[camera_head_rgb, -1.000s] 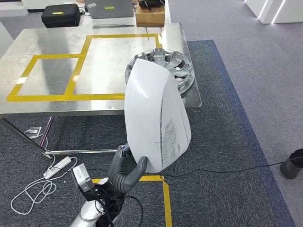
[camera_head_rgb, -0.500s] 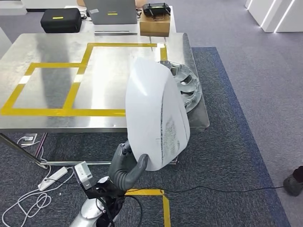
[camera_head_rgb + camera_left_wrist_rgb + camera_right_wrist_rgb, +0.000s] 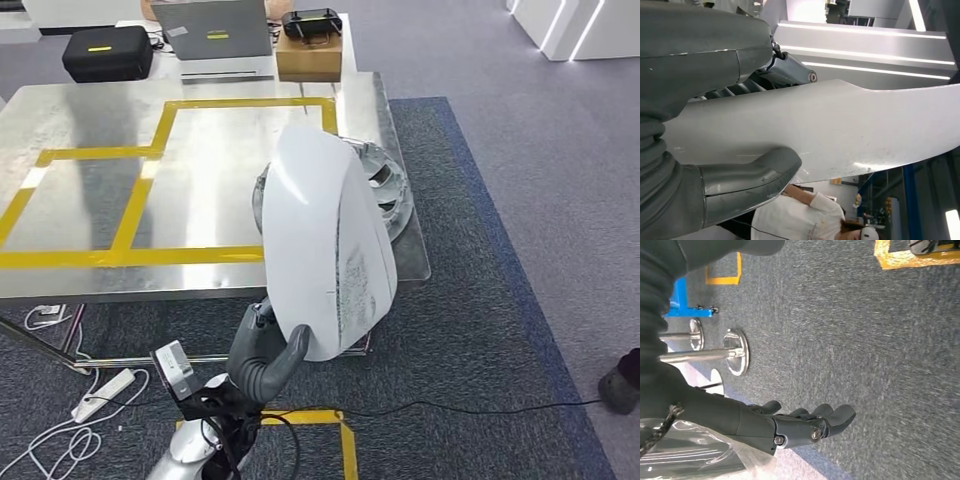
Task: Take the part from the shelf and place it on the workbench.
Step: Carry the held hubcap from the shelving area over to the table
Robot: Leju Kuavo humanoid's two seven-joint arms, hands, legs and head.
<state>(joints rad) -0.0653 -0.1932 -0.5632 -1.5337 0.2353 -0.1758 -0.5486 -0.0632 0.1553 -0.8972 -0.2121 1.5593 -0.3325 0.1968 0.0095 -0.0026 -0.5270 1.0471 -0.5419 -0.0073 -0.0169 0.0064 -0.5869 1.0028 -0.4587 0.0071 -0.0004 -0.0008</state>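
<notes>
My left hand (image 3: pixel 264 358) grips the lower edge of a large white curved part (image 3: pixel 323 245), scuffed grey near one side, and holds it upright in front of the metal workbench (image 3: pixel 90 200). In the left wrist view the thumb (image 3: pixel 749 180) presses on the part's pale surface (image 3: pixel 836 130) with the fingers behind it. The right hand (image 3: pixel 798 425) hangs over dark carpet with its fingers extended, holding nothing.
A silver wheel cover (image 3: pixel 385 185) lies at the workbench's near right corner, partly behind the part. Yellow tape (image 3: pixel 143 195) marks rectangles on the top. A black case (image 3: pixel 106 50), a laptop (image 3: pixel 215 35) and a cardboard box (image 3: pixel 309 55) stand at the far edge. Cables and a power strip (image 3: pixel 102 395) lie on the floor at left; a person's shoe (image 3: pixel 623 380) at right.
The view has shifted: the workbench now sits lower and closer, its right corner nearer the part. My left hand keeps the same hold on the white part.
</notes>
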